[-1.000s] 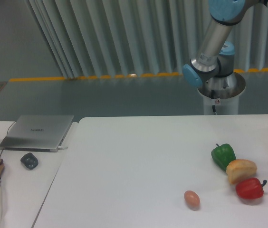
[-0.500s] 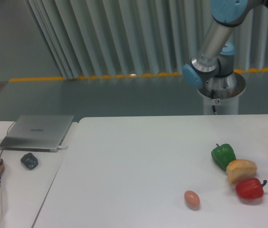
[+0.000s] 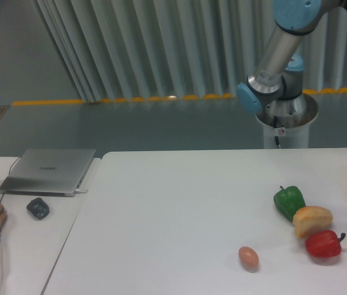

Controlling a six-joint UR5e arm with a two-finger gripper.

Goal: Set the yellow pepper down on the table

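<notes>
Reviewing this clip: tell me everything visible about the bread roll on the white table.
The bread roll is a tan, rounded bun with a paler, floury top and a browner lower crust, looking matte and intact. It lies on the white table near the right edge, wedged in a diagonal row: the green pepper touches it on its upper left, and the red pepper sits against its lower right. Nothing grips it; the gripper is out of view.

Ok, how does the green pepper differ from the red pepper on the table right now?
The green pepper is green and sits farther back; the red pepper is red and nearest the front edge. The green pepper's stem points up and back, while the red pepper's dark stem sticks out to its right side. Both touch the bread roll between them, look about the same size, are glossy, and rest on the white table.
</notes>
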